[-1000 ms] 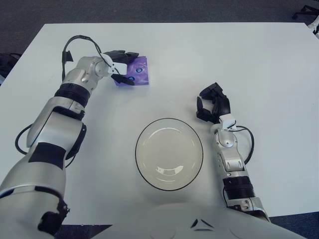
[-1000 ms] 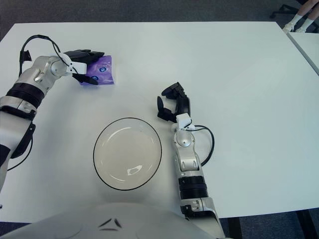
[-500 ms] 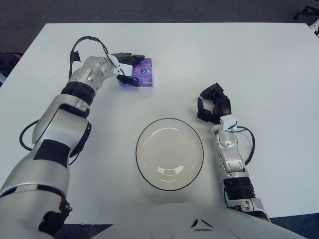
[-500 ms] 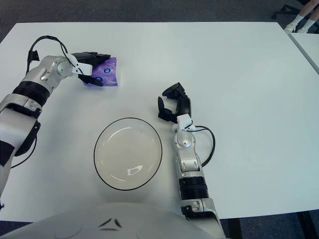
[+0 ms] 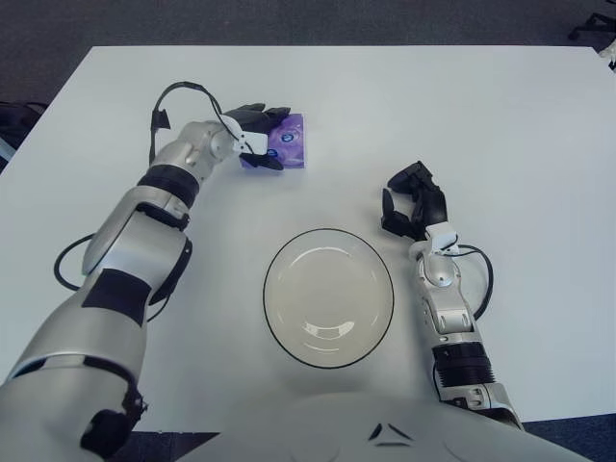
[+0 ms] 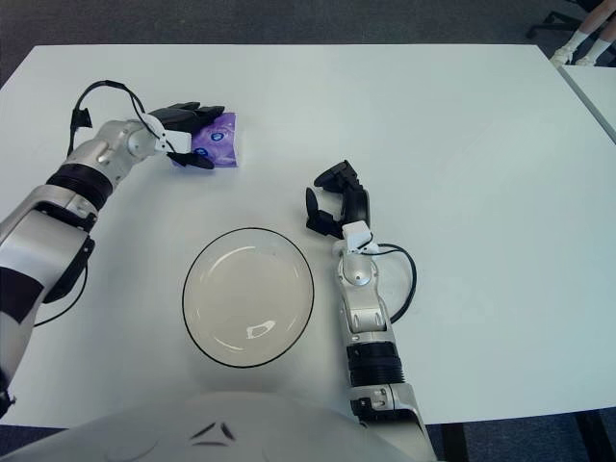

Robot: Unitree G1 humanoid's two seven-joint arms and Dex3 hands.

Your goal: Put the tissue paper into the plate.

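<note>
Pickup step in hand. Left robot hand (image 5: 258, 137) is wrapping its dark fingers (image 5: 252, 115) around the near-left edge of the purple tissue pack (image 5: 288, 153), not yet clamped on it; the pack is still on the white table (image 5: 481, 125). Glass plate (image 5: 272, 327) is sitting well apart, toward the robot and to the right of that hand. Right robot hand (image 5: 412, 202) is showing just right of the plate, fingers loosely curled, holding nothing. Next move, as judged: lifting the pack and carrying it over the plate before letting go.
</note>
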